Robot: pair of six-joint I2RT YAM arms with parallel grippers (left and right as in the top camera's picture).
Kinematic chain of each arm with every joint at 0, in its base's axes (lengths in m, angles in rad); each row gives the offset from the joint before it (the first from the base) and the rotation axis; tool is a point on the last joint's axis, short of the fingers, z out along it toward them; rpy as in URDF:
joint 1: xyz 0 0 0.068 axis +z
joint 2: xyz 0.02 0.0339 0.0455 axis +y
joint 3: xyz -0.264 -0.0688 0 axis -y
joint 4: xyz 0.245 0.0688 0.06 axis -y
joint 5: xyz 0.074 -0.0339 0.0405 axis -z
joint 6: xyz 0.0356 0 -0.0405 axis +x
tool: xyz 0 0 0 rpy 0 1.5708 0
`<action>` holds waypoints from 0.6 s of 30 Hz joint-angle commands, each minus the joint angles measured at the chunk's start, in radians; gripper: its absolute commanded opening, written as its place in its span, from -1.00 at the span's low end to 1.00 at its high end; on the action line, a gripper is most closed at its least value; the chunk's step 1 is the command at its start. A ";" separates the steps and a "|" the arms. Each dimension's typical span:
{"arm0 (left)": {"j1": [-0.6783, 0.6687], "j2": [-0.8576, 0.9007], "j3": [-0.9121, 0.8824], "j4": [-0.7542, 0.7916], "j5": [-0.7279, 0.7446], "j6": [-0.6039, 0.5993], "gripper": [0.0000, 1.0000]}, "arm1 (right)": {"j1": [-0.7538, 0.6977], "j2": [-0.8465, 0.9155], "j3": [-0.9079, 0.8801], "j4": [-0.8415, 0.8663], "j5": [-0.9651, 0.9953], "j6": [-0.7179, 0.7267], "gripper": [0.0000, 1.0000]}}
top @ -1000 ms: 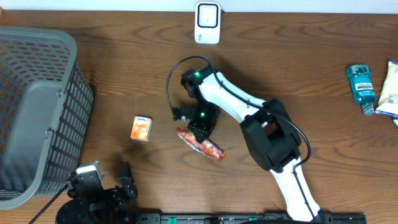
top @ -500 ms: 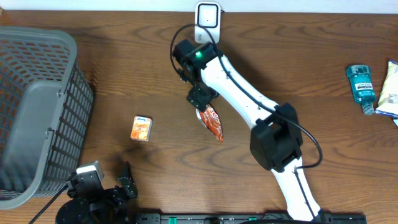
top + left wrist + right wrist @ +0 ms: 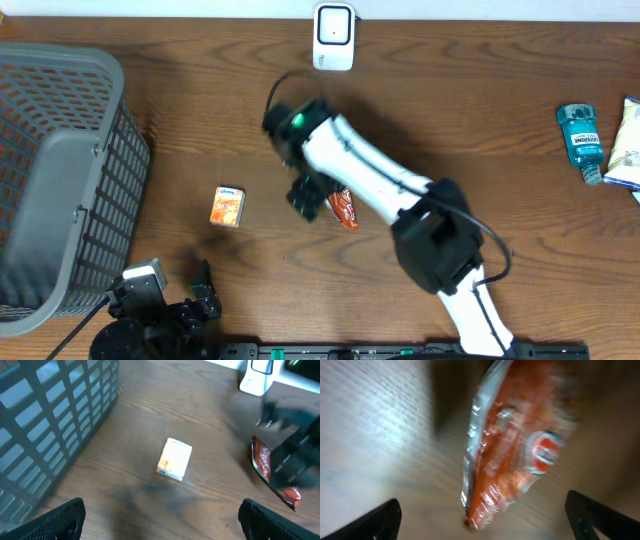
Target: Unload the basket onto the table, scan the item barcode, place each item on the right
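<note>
The item, an orange foil snack packet, lies loose on the wood just right of my right gripper. In the right wrist view the packet is blurred and sits ahead of the right gripper, whose fingers stand wide open and touch nothing. The white scanner stands at the table's far edge. My left gripper rests open at the near left. In the left wrist view the left gripper holds nothing, and the packet is partly covered by the blurred right arm.
A small orange box lies left of the packet. A grey mesh basket fills the left side. A blue mouthwash bottle and a bag lie at the far right edge.
The right gripper carried the packet up toward the scanner, then swung back toward the near side and opened. The packet is out of its grip. The left arm has not moved.
</note>
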 commanded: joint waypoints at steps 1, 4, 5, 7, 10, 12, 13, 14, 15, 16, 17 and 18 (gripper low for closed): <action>0.005 -0.001 -0.002 0.001 0.009 -0.006 0.96 | 0.048 -0.007 -0.121 0.064 0.151 0.116 0.99; 0.005 -0.001 -0.002 0.001 0.009 -0.006 0.95 | 0.057 -0.006 -0.177 0.123 0.189 0.119 0.99; 0.005 -0.001 -0.002 0.001 0.009 -0.006 0.96 | 0.057 -0.006 -0.195 0.140 0.206 0.124 0.98; 0.005 -0.001 -0.002 0.001 0.009 -0.006 0.95 | 0.056 -0.006 -0.234 0.170 0.236 0.137 0.99; 0.005 -0.001 -0.002 0.001 0.009 -0.006 0.96 | 0.041 -0.006 -0.290 0.209 0.248 0.140 0.99; 0.005 -0.001 -0.002 0.001 0.009 -0.006 0.96 | 0.023 -0.006 -0.318 0.228 0.248 0.140 0.98; 0.005 -0.001 -0.002 0.001 0.009 -0.006 0.96 | 0.008 -0.006 -0.329 0.237 0.248 0.134 0.98; 0.005 -0.001 -0.002 0.001 0.009 -0.006 0.96 | -0.003 -0.005 -0.335 0.246 0.241 0.122 0.99; 0.005 -0.001 -0.002 0.001 0.009 -0.006 0.96 | -0.013 -0.005 -0.339 0.253 0.231 0.102 0.98; 0.005 -0.001 -0.002 0.001 0.009 -0.006 0.96 | -0.023 -0.005 -0.342 0.266 0.210 0.074 0.99; 0.005 -0.001 -0.002 0.001 0.009 -0.006 0.96 | -0.031 -0.005 -0.343 0.278 0.179 0.039 0.97; 0.005 -0.001 -0.002 0.001 0.009 -0.006 0.95 | -0.039 -0.005 -0.345 0.295 0.138 0.004 0.87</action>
